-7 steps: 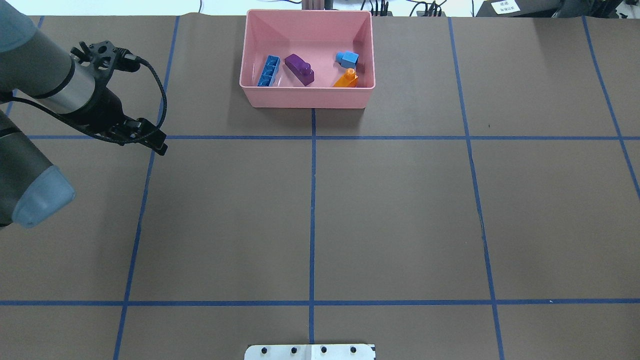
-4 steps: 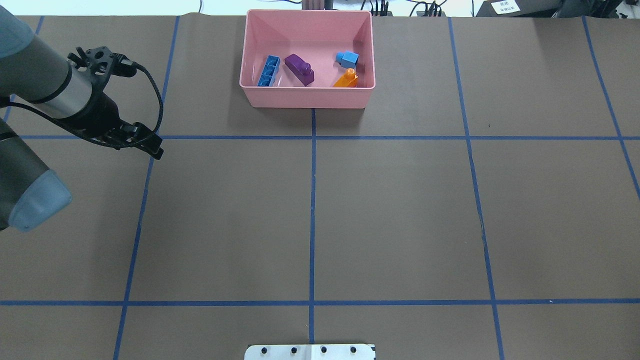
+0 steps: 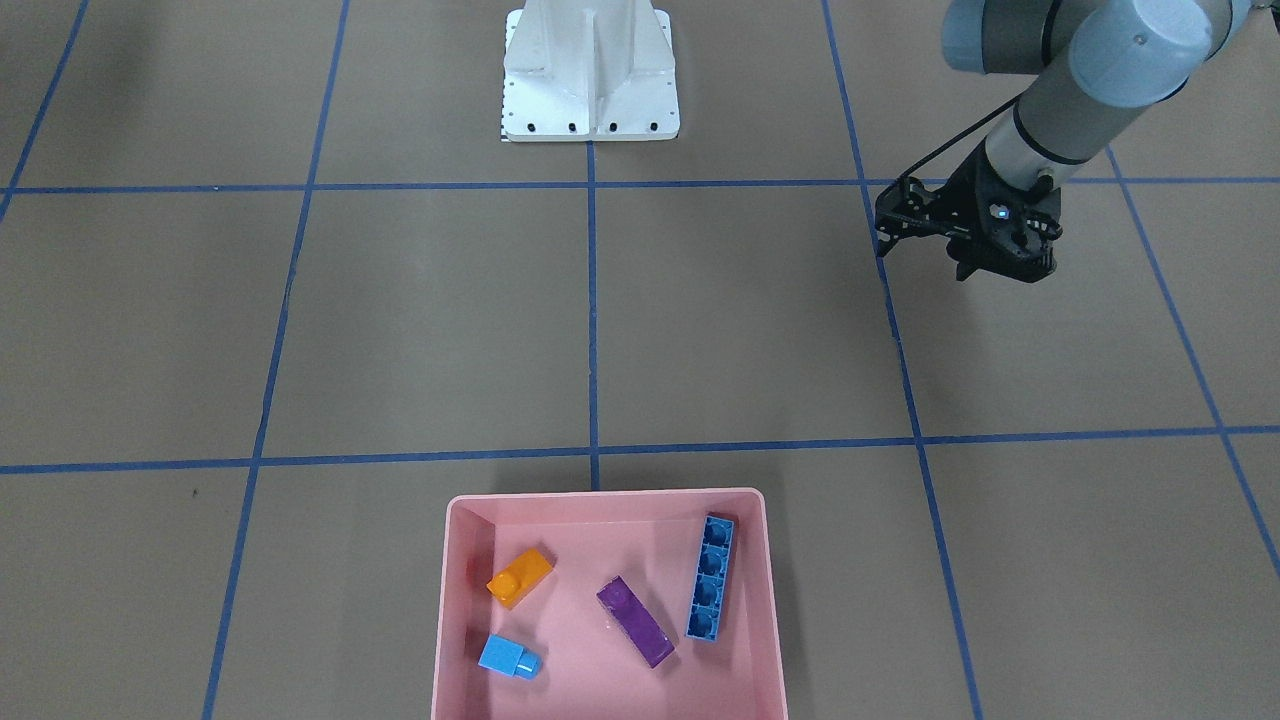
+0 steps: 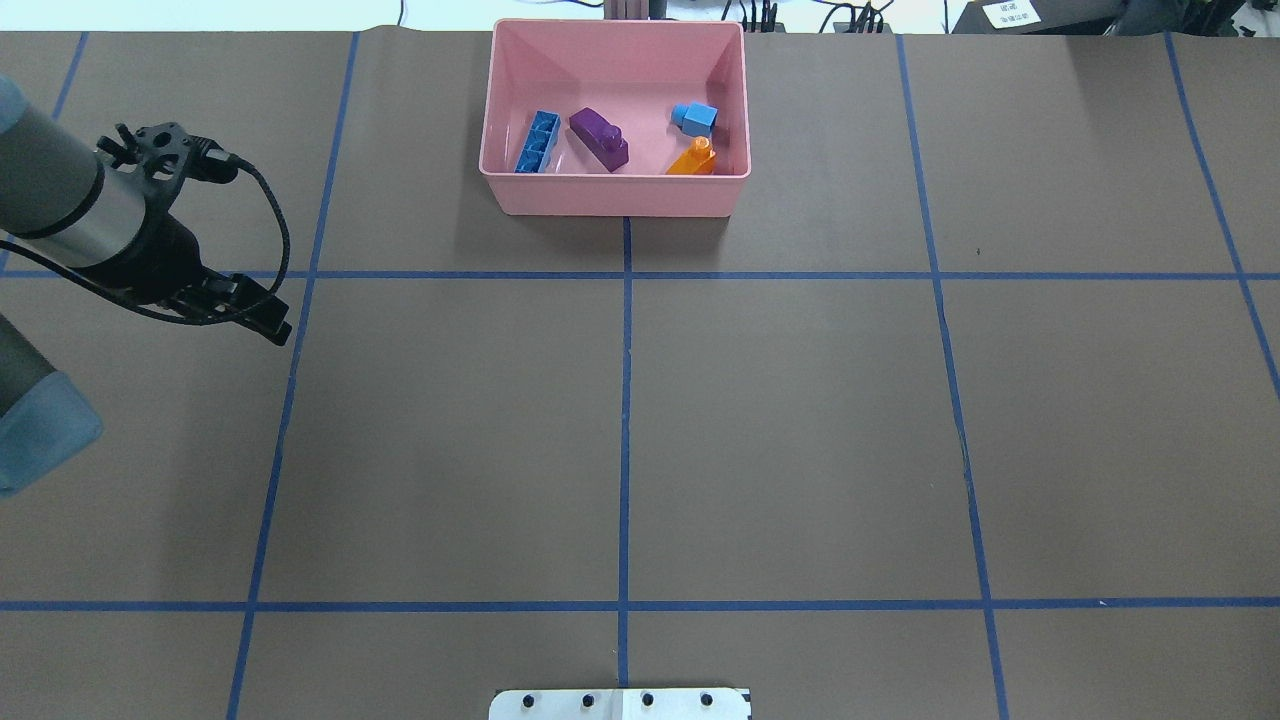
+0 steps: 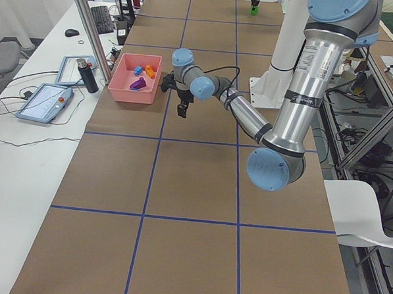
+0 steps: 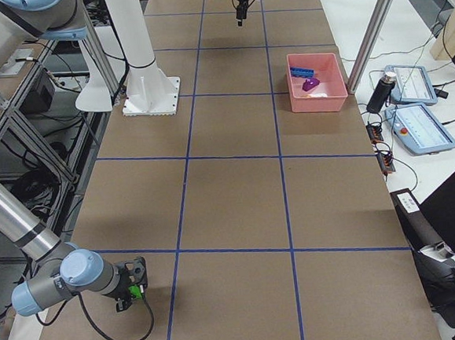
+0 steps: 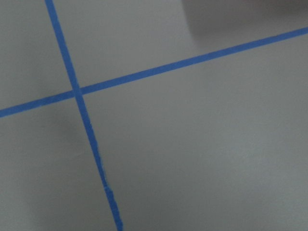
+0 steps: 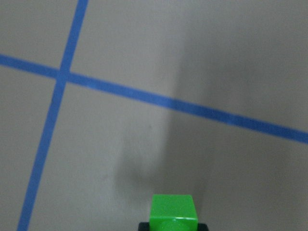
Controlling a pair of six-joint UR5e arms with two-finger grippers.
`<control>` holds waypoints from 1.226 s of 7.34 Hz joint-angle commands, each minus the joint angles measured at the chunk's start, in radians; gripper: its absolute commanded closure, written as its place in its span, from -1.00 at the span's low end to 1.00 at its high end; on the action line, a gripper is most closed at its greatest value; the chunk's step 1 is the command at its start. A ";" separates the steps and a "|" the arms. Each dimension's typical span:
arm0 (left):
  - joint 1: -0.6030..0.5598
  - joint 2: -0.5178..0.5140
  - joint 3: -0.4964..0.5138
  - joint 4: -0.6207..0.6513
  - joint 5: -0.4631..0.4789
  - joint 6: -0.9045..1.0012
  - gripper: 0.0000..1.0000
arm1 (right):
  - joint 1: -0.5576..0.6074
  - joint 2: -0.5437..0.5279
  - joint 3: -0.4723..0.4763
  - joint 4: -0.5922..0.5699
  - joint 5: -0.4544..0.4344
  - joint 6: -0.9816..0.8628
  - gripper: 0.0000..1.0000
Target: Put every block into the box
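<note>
Four blocks are already home in the pink box (image 4: 615, 195), which sits at the far edge of the bench (image 4: 800, 420) in the overhead view. The long blue block (image 4: 537, 143) lies along the box's left wall in that view. The purple block (image 4: 598, 138) sits just beside it, angled across the floor. Over by the right wall, the light-blue block (image 4: 695, 118) and the orange block (image 4: 693, 160) sit close together but apart, with the orange one nearer the front wall.

The left claw (image 4: 268, 322) hangs over the left part of the bench, close to a crossing of the blue tape lines (image 4: 625, 400) and well apart from the box. Nothing shows in its grip. I cannot tell whether its fingers are wide or narrow. Its own camera sees only brown bench and tape.

The fifth piece is down at the robot's right end of the bench. There the right claw (image 6: 131, 288) is clamped on the green block (image 8: 173, 212), with a dark fingertip on either side of it at the bottom of the wrist view. The block is over bare bench beside another tape crossing, and a soft shadow falls on the bench ahead of it. That leaves the green block well away from the box. The robot's white base (image 3: 590, 75) stands at the bench's near edge between the two arms.
</note>
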 commanded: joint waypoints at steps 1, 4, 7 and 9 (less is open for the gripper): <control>-0.028 0.065 -0.044 0.001 0.006 0.078 -1.00 | 0.079 0.122 0.200 -0.343 0.033 0.000 1.00; -0.179 0.168 -0.031 0.001 0.004 0.358 -1.00 | 0.110 0.492 0.319 -0.874 0.033 0.000 1.00; -0.266 0.197 -0.022 0.004 0.003 0.416 -1.00 | 0.110 0.798 0.322 -1.208 0.029 0.002 1.00; -0.360 0.225 -0.016 0.033 0.004 0.423 -1.00 | 0.046 0.961 0.321 -1.310 0.024 0.118 1.00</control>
